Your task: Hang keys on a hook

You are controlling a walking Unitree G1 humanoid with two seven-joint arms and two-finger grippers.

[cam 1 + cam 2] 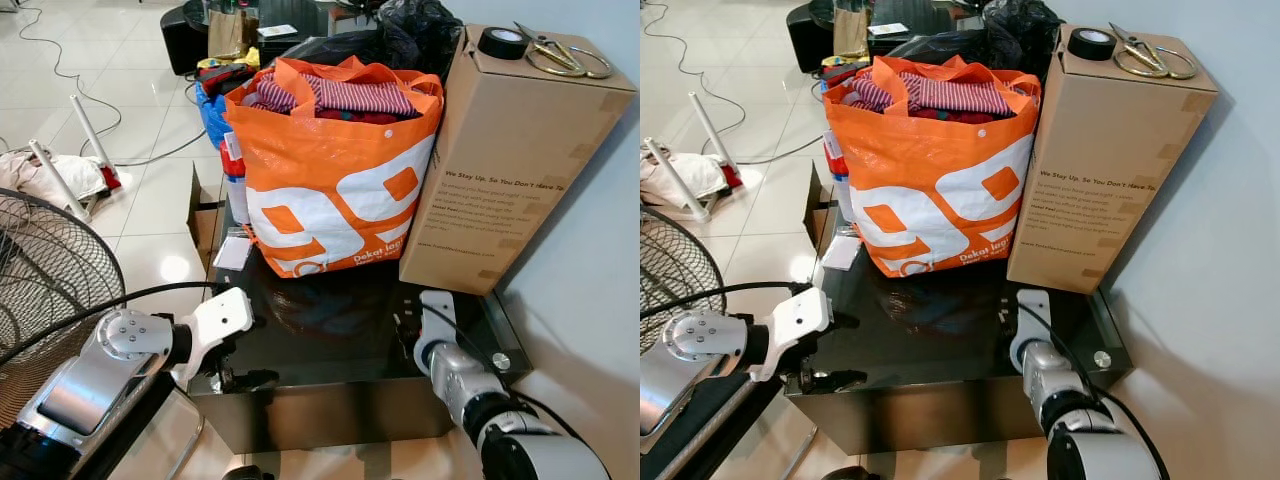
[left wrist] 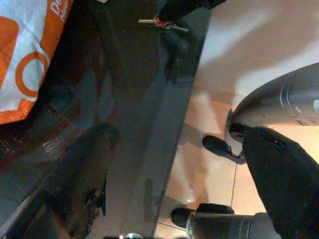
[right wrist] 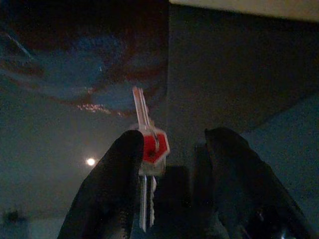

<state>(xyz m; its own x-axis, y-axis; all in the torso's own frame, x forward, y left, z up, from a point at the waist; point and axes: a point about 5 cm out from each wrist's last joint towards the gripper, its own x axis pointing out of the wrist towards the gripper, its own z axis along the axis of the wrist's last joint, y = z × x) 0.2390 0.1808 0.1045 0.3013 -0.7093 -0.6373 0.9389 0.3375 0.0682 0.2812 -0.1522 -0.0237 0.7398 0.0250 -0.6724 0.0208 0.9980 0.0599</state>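
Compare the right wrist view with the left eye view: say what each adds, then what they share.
The right wrist view brings out the keys with a red head lying between the open fingers of the right gripper. The left eye view gives the orange bag, the cardboard box with tape and scissors on top, the fan and the left gripper. Both share the black glossy table.

We see the keys (image 3: 146,164) lying flat on the glossy black desk (image 1: 340,350), near its right front edge. They are silver, with a red hexagonal cap on one head, one long blade pointing away. They rest between the spread fingers of the right hand (image 3: 172,164).
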